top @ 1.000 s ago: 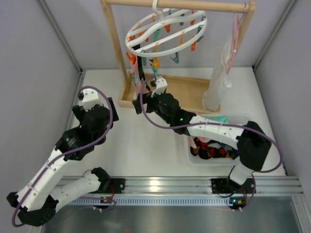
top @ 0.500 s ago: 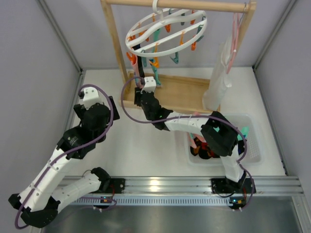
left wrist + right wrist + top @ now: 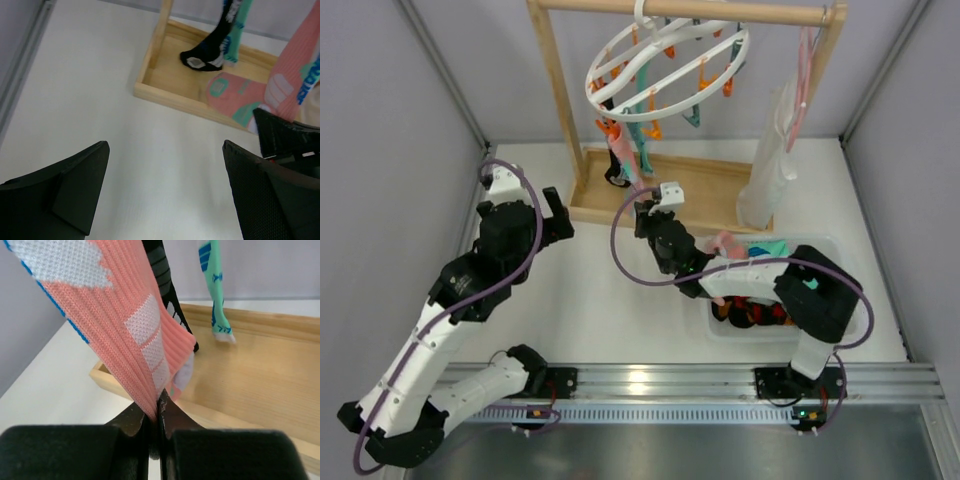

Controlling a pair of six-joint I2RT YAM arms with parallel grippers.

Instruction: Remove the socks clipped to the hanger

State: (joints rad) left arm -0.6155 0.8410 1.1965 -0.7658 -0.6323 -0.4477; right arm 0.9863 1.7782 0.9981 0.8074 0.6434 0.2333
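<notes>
Right gripper (image 3: 159, 412): jaws pinch the lower end of the pink sock (image 3: 145, 335). This sock hangs clipped to the tilted hanger (image 3: 592, 90), at 12 o'clock from the gripper in the top view. The black sock (image 3: 207, 55) and teal sock (image 3: 216, 295) hang beside it over the wooden tray (image 3: 165, 95). Left gripper (image 3: 165, 185): jaws spread, holding nothing, above the table at 9 o'clock from the right gripper.

White tubular links alternate with chunky black joint housings on the left arm (image 3: 417, 352) and right arm (image 3: 748, 268), and a purple cable (image 3: 538, 235) loops along each. The left gripper (image 3: 165, 146) has broad matte-black wedge fingers (image 3: 75, 186). The right gripper (image 3: 159, 407) has thin dark tips.
</notes>
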